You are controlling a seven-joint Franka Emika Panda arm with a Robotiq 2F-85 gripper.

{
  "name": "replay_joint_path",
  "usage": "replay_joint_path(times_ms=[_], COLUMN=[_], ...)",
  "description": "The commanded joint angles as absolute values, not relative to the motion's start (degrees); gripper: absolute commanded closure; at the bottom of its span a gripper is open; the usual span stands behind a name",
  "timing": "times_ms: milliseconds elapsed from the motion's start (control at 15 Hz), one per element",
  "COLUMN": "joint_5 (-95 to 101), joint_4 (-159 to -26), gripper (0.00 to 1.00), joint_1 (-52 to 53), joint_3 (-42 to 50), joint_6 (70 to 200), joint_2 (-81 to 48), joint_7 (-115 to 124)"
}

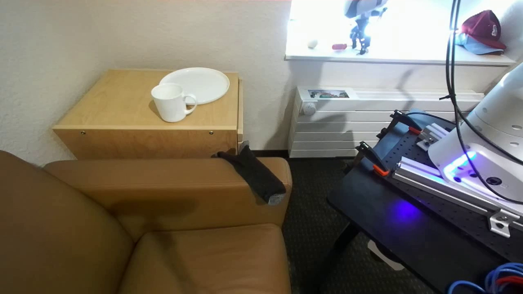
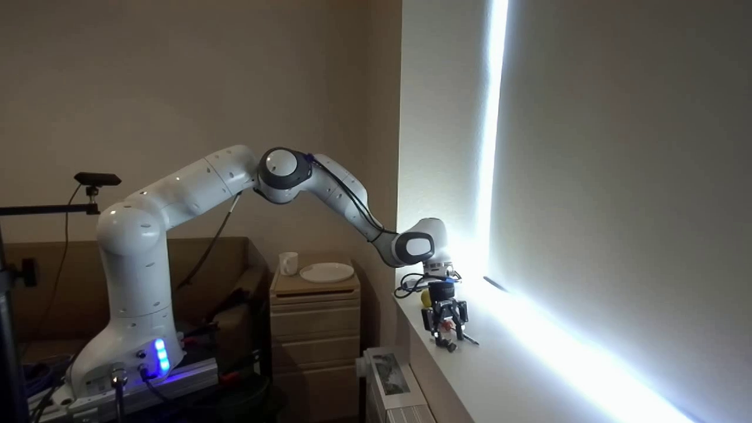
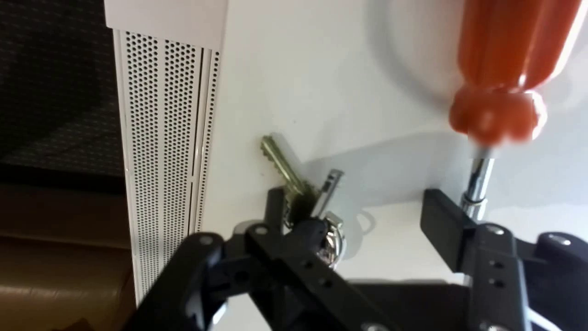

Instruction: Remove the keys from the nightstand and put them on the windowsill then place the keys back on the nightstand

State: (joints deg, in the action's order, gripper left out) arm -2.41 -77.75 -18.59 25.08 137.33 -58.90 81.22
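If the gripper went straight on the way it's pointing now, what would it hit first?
Probably the keys on the windowsill, partly behind one finger of the gripper; depth is unclear, so the screwdriver could come first.

In both exterior views, glare burns white along the windowsill (image 2: 529,364) — the wrist view shows soft shadows and a screwdriver (image 3: 519,46) with a blurred, square-edged patch.

So I'm over this white windowsill (image 2: 499,370): keys (image 3: 282,162) near a red-handled screwdriver (image 3: 498,108), some round yellow thing (image 2: 426,298) by its handle, and well apart from those, a maroon baseball cap (image 1: 483,27) with something light blue (image 1: 476,44) under it.
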Motion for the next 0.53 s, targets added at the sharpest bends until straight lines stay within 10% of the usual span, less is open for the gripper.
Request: replay_joint_path(times_ms=[0, 467], joint_5=[-1.7, -2.4], joint_4=[-77.6, -77.2], gripper=[0.54, 0.99], joint_1=[-18.2, -19.2], joint_3=[25.9, 25.3], joint_6=[138.9, 137.6], joint_2=[-61.3, -60.6], joint_7=[83.8, 83.4])
